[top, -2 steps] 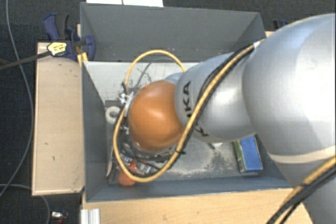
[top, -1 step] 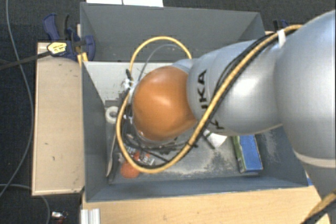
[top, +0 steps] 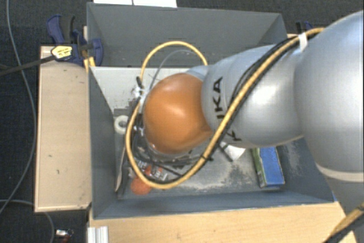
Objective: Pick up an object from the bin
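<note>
The arm [top: 273,94] hangs low in the bin's [top: 182,37] near left, putting the gripper [top: 152,168] by an orange lump [top: 139,188]; its grip cannot be told.

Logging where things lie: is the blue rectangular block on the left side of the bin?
No, the blue rectangular block lies on the right side of the bin, to the right of the arm's orange cover.

Almost all the blue flat box [top: 272,167] shows beside the silver arm [top: 273,111], front right in the grey metal bin [top: 187,25].
</note>
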You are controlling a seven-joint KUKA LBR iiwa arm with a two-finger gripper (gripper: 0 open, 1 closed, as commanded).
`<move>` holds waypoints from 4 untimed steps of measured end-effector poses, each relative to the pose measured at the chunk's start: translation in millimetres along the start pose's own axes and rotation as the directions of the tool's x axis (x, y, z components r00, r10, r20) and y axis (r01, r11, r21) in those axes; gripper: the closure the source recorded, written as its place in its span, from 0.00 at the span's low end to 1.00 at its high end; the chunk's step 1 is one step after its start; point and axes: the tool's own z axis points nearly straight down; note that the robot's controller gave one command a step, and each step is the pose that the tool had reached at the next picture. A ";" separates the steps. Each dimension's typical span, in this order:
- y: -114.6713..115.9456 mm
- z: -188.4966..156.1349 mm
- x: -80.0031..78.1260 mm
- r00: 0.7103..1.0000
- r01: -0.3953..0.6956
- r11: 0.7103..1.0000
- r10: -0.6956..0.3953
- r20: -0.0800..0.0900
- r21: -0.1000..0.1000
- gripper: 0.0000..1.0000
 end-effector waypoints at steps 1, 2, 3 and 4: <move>0.7 -8.7 0.7 1.000 -0.004 1.000 0.004 -0.002 -0.002 1.00; 0.6 -35.7 -0.1 1.000 -0.008 1.000 0.008 0.000 -0.002 1.00; 0.2 -53.2 -1.0 1.000 -0.016 1.000 0.016 0.003 0.000 1.00; 0.0 -61.5 -1.6 1.000 -0.021 1.000 0.021 0.006 0.001 1.00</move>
